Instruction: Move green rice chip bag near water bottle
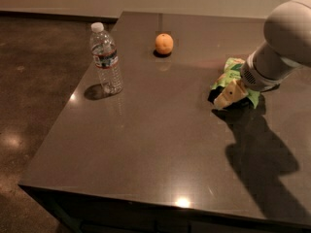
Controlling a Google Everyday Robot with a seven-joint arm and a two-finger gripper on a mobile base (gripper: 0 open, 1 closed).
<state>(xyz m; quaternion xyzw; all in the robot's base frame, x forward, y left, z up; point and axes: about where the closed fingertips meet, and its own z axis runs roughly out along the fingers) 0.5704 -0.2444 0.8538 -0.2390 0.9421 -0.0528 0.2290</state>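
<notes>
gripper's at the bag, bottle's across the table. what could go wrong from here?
1. The gripper sits at the near edge of the crumpled bag; a hold on the edge alone could slip mid-carry.
2. The bottle stands upright close to the left edge of the table; a bump while placing could tip it off.
3. The orange lies near the likely path and could roll if clipped.

Table [146,144]: water bottle [106,59], orange [164,43], green rice chip bag [233,71] under hand [226,97]
</notes>
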